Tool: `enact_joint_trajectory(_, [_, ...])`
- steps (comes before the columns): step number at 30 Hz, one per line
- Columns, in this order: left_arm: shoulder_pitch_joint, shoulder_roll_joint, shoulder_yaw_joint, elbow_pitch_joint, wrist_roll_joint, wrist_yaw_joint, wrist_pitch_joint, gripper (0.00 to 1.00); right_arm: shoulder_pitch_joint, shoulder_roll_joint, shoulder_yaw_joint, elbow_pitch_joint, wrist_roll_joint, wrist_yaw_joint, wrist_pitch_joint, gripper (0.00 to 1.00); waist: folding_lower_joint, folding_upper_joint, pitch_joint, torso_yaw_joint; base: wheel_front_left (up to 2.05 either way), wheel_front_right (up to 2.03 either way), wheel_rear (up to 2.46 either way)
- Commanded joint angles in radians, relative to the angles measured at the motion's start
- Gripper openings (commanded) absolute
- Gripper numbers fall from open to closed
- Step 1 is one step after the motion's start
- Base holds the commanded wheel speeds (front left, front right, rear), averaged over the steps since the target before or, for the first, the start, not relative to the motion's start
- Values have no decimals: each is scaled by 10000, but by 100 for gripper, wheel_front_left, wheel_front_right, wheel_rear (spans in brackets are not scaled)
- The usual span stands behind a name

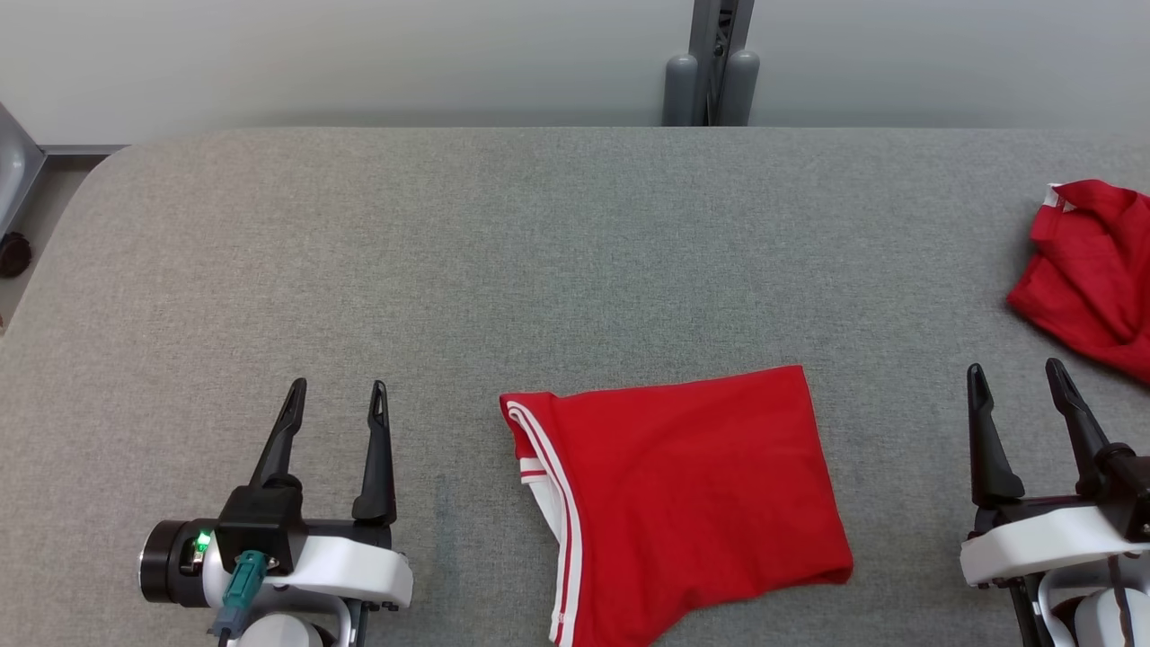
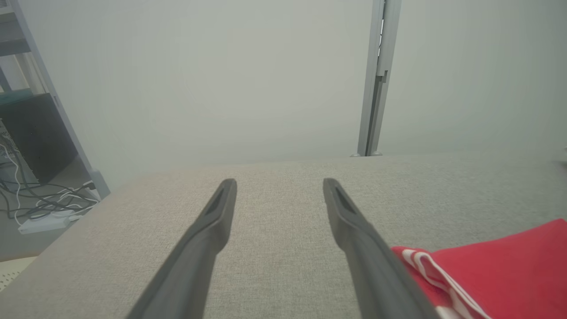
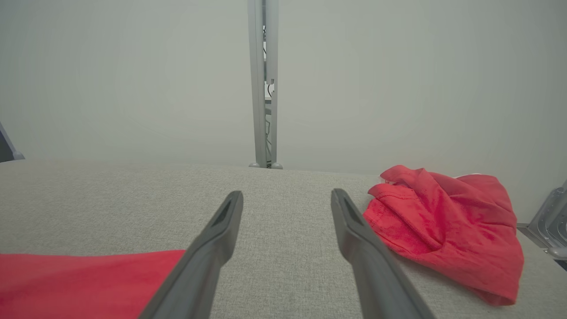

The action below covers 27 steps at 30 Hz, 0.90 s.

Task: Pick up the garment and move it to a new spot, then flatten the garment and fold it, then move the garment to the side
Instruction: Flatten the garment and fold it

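Note:
A red garment (image 1: 692, 503) with white stripes along its left edge lies folded flat on the grey table near the front edge, between my two arms. In the left wrist view the garment (image 2: 500, 270) lies at the lower right; in the right wrist view the garment (image 3: 84, 283) lies at the lower left. My left gripper (image 1: 339, 391) stands open to the garment's left, apart from it, with nothing between its fingers. To the garment's right my right gripper (image 1: 1015, 370) is open and holds nothing.
A second red garment (image 1: 1092, 274) lies crumpled at the table's right edge, just beyond my right gripper, and shows as a heap (image 3: 447, 230) in the right wrist view. A grey post (image 1: 714, 63) stands behind the table's far edge. Cables (image 2: 40, 199) lie on the floor at left.

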Motion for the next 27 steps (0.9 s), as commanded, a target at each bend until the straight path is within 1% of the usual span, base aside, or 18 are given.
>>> enact_joint_trajectory(1, [-57, 39, -32, -35, 37, -13, -36, 100, -75, -52, -16, 25, -103, -1, -102, 100, 0, 0, -6, 18, 0, 0, 0])
enact_joint_trajectory(12, [0, 39, -125, 29, -7, -61, -36, 100, -11, -29, 113, -196, -214, -1, -104, 100, 0, 0, 7, -30, 0, 0, 0])
enact_joint_trajectory(17, [-112, 42, -188, 67, 198, -77, -36, 100, -50, -9, 79, -309, -257, -1, -96, 100, 0, 0, 77, -24, 0, 0, 0])
enact_joint_trajectory(20, [-154, 42, -190, 21, -107, -44, -36, 100, -67, 2, 68, -363, -279, -1, -95, 100, 0, 0, 121, -7, 0, 0, 0])
enact_joint_trajectory(23, [-356, 30, -418, -120, -226, -131, -36, 100, -100, 8, 33, -403, -281, -1, -95, 100, 0, 0, 189, 25, 0, 0, 0])
enact_joint_trajectory(24, [-402, 39, -486, -185, -281, -131, -36, 81, -107, 10, 31, -399, -291, -1, -95, 100, 0, 0, 208, 24, 0, 0, 0])
enact_joint_trajectory(25, [-466, 45, -550, -233, -383, -127, -36, 0, -128, 14, 41, -389, -296, -1, -96, 100, 0, 0, 229, 16, 0, 0, 0])
enact_joint_trajectory(27, [-606, 34, -771, -354, -456, -170, -36, 0, -177, 27, 50, -359, -310, -1, -96, 100, 0, 0, 264, -11, 0, 0, 0])
